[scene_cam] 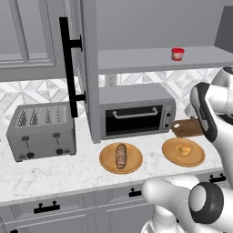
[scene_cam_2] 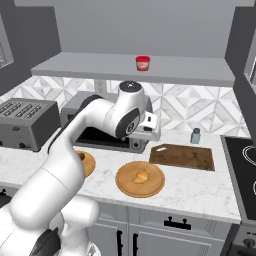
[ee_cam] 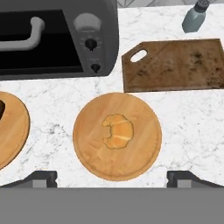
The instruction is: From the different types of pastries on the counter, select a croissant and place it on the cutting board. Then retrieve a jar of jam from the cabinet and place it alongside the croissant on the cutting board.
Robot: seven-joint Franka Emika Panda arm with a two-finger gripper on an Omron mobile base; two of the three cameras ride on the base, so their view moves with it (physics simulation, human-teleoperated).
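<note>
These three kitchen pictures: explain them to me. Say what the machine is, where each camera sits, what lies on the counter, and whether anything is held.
The machine is a white robot arm on a driving base, in a rendered kitchen. Two pictures come from cameras on the base, behind the arm to its left and right. The third looks down from the hand, whose two dark fingertips stand wide apart and hold nothing.

On the marble counter lie a croissant on a round wooden plate, a dark loaf on a second plate, a bare cutting board, a small grey-blue bottle, a toaster oven and a toaster. A red-lidded jam jar stands on the open cabinet's shelf.
</note>
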